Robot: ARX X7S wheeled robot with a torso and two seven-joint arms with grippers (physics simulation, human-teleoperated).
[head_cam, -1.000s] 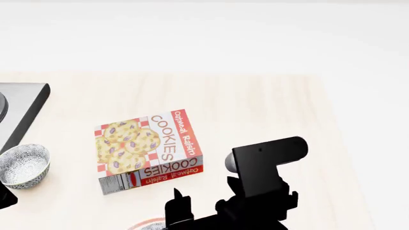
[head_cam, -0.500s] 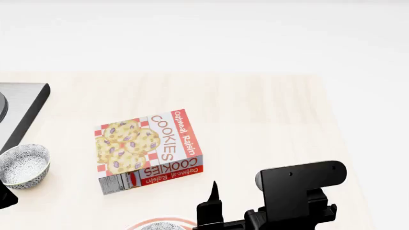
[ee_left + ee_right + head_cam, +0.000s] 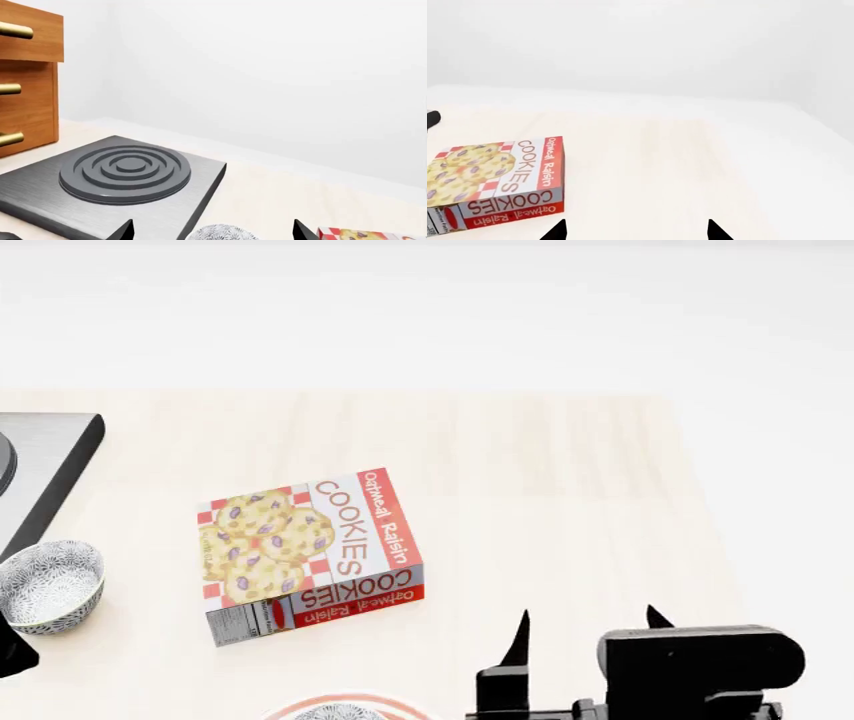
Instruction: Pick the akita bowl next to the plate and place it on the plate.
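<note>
Only a sliver of the red-ringed plate shows at the head view's bottom edge. A grey-patterned akita bowl peeks up inside its rim. A second bowl of the same kind sits at the far left beside the stove, and the left wrist view shows it too. My left gripper is open, its fingertips wide apart on either side of that second bowl. My right gripper stands open and empty to the right of the plate, over bare table. Nothing lies between its fingertips.
A cookie box lies flat mid-table, between the left bowl and my right gripper. A grey stove plate sits at the far left with a wooden drawer unit behind it. The table's right edge runs close to my right arm.
My right gripper has drawn back to the right and toward the near edge, away from above the plate. More of the plate and the bowl on it now shows. The left bowl and box are unmoved.
</note>
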